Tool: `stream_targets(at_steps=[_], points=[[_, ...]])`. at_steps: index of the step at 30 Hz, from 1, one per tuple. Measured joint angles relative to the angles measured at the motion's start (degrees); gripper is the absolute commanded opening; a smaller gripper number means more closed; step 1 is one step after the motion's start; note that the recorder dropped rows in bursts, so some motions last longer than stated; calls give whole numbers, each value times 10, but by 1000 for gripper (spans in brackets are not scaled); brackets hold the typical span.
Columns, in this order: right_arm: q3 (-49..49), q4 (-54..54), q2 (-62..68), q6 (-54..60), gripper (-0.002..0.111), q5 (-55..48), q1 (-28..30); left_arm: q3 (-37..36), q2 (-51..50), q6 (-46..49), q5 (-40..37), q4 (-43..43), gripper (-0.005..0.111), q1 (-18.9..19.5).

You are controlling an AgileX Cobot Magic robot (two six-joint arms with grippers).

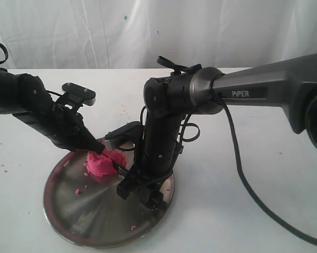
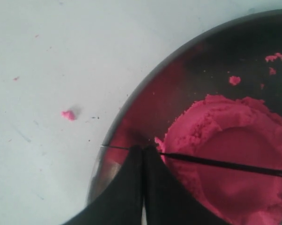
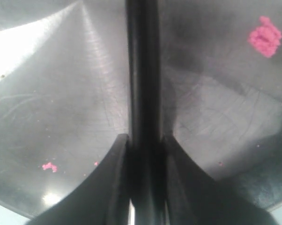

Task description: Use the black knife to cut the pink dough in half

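Observation:
The pink dough (image 1: 101, 163) (image 2: 234, 140) is a grainy mound with a dented top, sitting on the back part of the round steel plate (image 1: 58, 211) (image 2: 145, 93). The black knife (image 2: 225, 164) lies edge-down across the mound's top as a thin dark line, its tip reaching past the dough. My left gripper (image 1: 98, 151) (image 2: 143, 149) is shut, with its fingertips right over the blade near the tip, beside the dough. My right gripper (image 1: 129, 182) (image 3: 144, 140) points down at the plate and is shut on the knife's handle (image 3: 143, 70).
Small pink crumbs lie on the plate (image 1: 77, 191) (image 3: 265, 37) and a few (image 2: 68, 114) on the white table. The right arm's black cable (image 1: 253, 195) trails across the table at the right. White curtain behind.

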State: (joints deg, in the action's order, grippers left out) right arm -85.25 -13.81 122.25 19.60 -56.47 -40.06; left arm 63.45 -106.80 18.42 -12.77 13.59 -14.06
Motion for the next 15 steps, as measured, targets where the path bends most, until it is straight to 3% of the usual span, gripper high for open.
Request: stream_targets(at_steps=[15], points=[[-4, -2, 3, 0, 0, -2, 0, 0, 0, 0, 3, 0, 0, 0]])
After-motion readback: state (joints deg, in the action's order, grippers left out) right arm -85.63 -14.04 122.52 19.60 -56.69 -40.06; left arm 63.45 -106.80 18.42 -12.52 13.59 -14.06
